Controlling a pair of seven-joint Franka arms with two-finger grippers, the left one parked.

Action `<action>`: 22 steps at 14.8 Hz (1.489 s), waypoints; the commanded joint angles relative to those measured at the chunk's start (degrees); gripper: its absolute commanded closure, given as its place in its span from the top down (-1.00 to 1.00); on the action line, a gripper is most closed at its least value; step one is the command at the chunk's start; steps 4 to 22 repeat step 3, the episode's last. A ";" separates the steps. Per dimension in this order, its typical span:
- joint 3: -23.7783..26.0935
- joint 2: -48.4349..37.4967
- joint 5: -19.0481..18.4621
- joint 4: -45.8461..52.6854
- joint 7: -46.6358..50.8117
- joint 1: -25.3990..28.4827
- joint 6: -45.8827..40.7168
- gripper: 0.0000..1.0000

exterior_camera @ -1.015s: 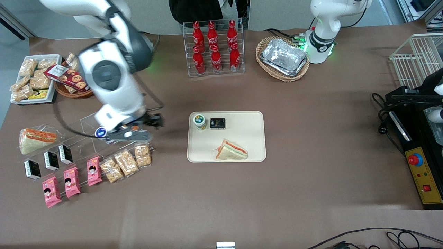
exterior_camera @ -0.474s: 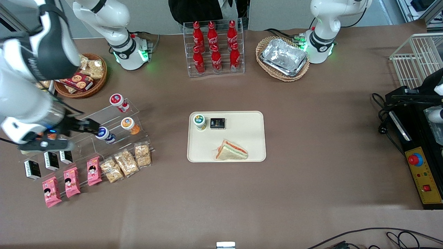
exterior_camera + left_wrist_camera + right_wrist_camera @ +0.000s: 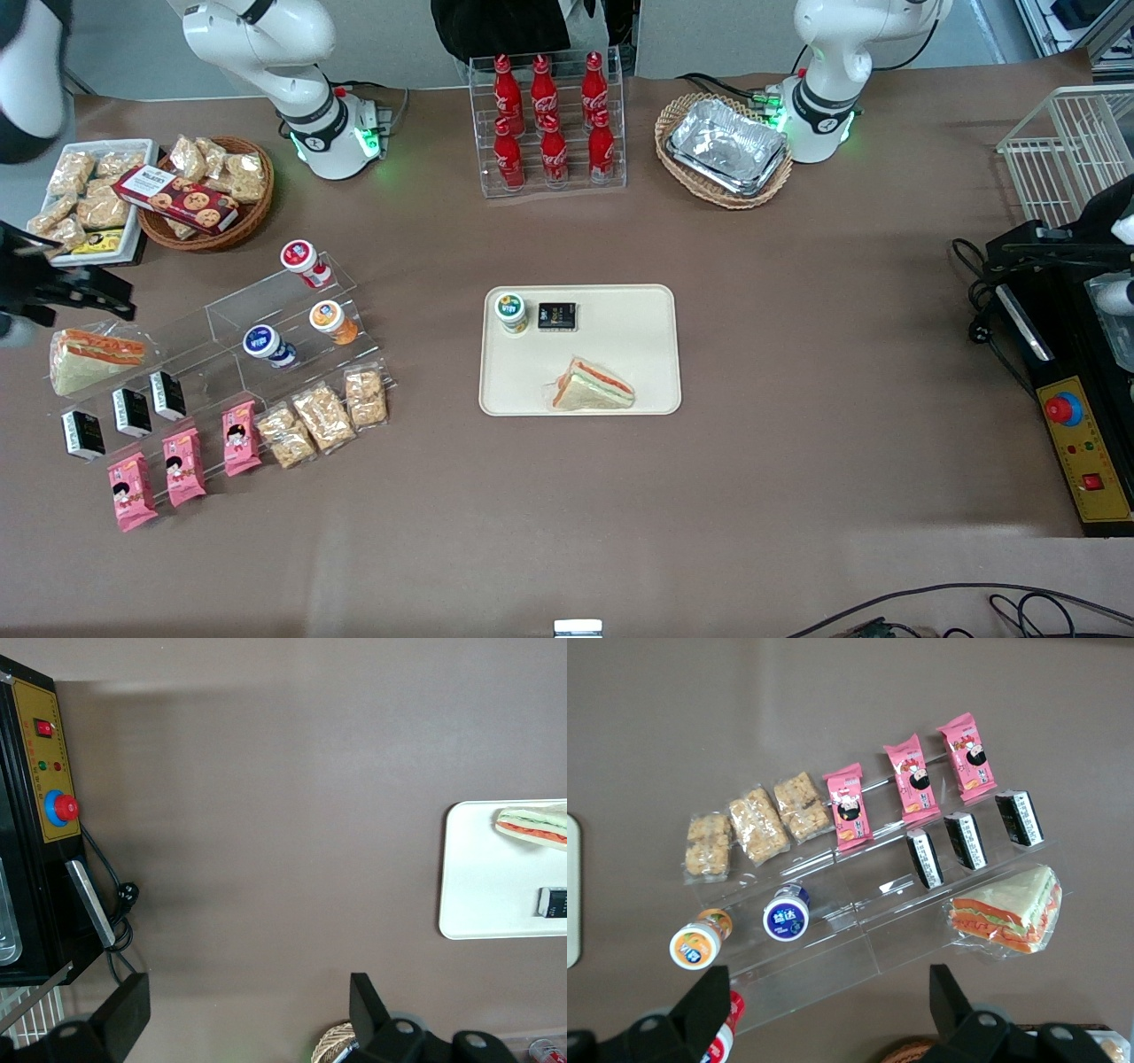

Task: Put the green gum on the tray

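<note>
The green gum (image 3: 511, 312), a small white bottle with a green lid, stands upright on the cream tray (image 3: 629, 372), in the tray's corner toward the working arm's end and farther from the front camera. My right gripper (image 3: 113, 295) is high above the table at the working arm's end, well away from the tray. In the right wrist view the gripper (image 3: 824, 1010) is open and empty, above the clear display stand (image 3: 859, 930). A sliver of the tray (image 3: 570, 890) shows there. The tray also shows in the left wrist view (image 3: 496, 895); the gum is out of that view.
On the tray lie a black packet (image 3: 557, 315) and a wrapped sandwich (image 3: 592, 387). The clear stand (image 3: 266, 306) holds red-lidded (image 3: 300, 259), orange-lidded (image 3: 330, 319) and blue-lidded (image 3: 264, 343) bottles. Snack bags, pink packets, a sandwich (image 3: 89, 354) and baskets lie nearby. A cola rack (image 3: 549, 124) stands farther back.
My right arm has swung away from the stand toward the working arm's end of the table, uncovering the bottles and snacks. The green gum has stayed on the tray.
</note>
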 commanded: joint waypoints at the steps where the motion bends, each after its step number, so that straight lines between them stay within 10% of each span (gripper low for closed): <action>1: -2.25 -0.79 2.22 0.49 -2.90 1.82 -1.13 1.00; 22: -2.17 -1.49 2.39 0.32 -2.90 1.56 -1.30 1.00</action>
